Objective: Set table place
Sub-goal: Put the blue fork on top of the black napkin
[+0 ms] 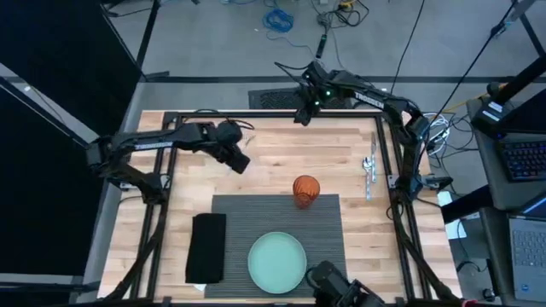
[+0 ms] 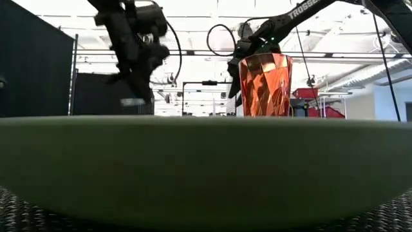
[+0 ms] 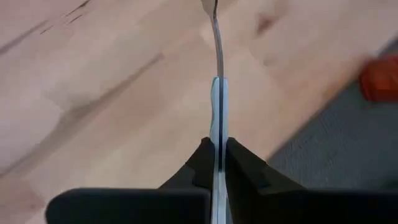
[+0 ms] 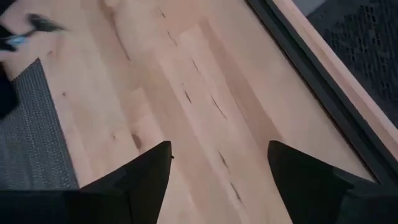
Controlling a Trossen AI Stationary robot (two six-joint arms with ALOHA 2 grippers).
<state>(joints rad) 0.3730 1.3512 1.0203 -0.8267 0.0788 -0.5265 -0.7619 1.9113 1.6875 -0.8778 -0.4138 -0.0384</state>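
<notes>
Light wood planks make the tabletop (image 1: 273,162). On its near middle lies the dark grey ribbed placemat (image 1: 256,217), holding a green plate (image 1: 277,262) and orange cup (image 1: 305,189). Left hand (image 1: 237,160) pinches a thin metal utensil (image 3: 217,93). Right hand (image 1: 301,115) is wide open.

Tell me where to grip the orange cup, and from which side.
Grip the cup across its side wall, around mid-height, coming level from the far side with the open right hand. It stands upright at the placemat's far edge and widens upward; the plate lies on its near side. The left hand is shut on a utensil.
</notes>
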